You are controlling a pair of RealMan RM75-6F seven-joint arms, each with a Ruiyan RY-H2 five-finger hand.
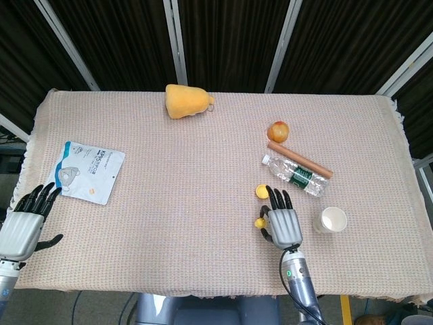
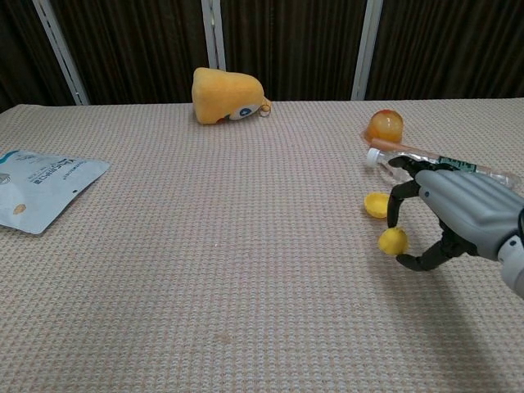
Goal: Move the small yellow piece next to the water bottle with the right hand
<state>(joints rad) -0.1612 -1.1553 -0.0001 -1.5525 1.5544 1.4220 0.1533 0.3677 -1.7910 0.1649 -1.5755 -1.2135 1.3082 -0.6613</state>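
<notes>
My right hand pinches the small yellow piece between thumb and a finger, just above the cloth. The clear water bottle with its green label lies on its side just beyond the hand; in the chest view the hand hides most of it. A second yellow cup-shaped piece lies on the cloth between the hand and the bottle's cap end. My left hand rests at the near left table edge, fingers spread and holding nothing.
A wooden stick and a peach-coloured fruit lie behind the bottle. A white paper cup stands right of my right hand. A yellow plush sits far back; a white pouch lies left.
</notes>
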